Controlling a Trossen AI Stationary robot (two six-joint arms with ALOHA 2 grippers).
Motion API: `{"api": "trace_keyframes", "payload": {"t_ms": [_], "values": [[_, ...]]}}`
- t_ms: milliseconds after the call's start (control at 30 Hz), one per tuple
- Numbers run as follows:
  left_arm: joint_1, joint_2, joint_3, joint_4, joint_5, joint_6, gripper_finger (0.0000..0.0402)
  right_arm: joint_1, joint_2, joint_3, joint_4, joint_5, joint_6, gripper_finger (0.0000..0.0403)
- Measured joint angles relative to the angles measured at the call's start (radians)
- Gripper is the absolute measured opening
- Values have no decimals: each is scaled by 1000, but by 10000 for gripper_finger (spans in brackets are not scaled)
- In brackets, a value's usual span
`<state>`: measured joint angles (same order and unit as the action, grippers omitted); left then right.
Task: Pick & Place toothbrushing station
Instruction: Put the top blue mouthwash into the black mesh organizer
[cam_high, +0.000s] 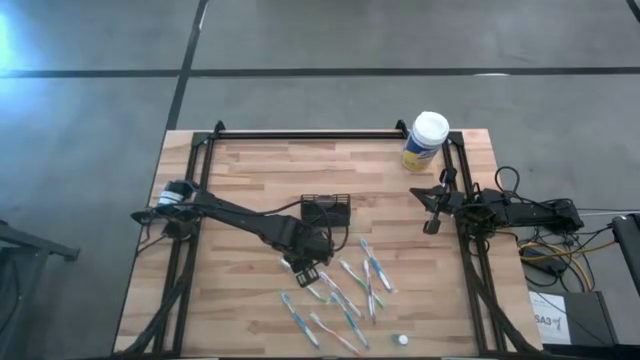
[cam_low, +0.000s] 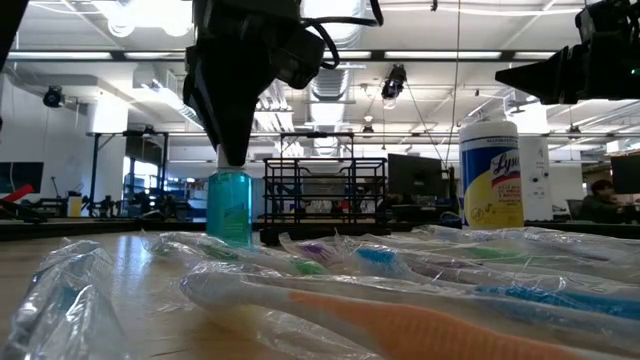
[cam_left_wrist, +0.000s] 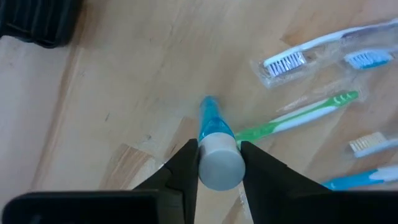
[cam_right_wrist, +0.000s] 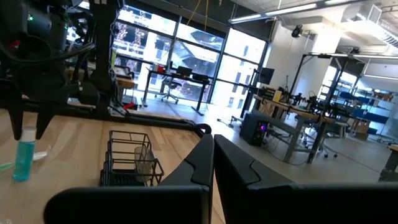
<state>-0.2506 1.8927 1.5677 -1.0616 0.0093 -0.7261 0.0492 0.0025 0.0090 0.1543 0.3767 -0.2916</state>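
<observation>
The black wire-mesh basket (cam_high: 326, 212) stands on its base at the table's middle; it also shows in the low view (cam_low: 325, 190) and the right wrist view (cam_right_wrist: 127, 162). My left gripper (cam_high: 305, 265) is just near of it, shut on a small blue bottle (cam_left_wrist: 210, 121) with a white cap, which stands upright in the low view (cam_low: 230, 205). Several wrapped toothbrushes (cam_high: 345, 290) lie flat on the table near the front edge. My right gripper (cam_high: 432, 222) waits shut and empty at the table's right side. My left gripper pinches the bottle's white cap (cam_left_wrist: 219, 165) between its two fingers (cam_left_wrist: 186, 168), one on each side. The fingers come from above, pointing down. The bottle stands upright below them (cam_right_wrist: 25, 162), its base at the table top.
A yellow canister with a white lid (cam_high: 425, 140) stands at the table's far right corner. Toothbrushes (cam_left_wrist: 298, 59) lie close beside the bottle. Bare wood lies left of the basket and along the far edge.
</observation>
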Motion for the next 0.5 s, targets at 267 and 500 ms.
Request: {"api": "trace_keyframes", "payload": {"t_ms": [267,500], "values": [[-2,-1,158,-118,-45,155,101,0,0,0,3,0,0,8],[-7,-56,224,-155,-86,278,101,0,0,0,10,0,1,8]]}}
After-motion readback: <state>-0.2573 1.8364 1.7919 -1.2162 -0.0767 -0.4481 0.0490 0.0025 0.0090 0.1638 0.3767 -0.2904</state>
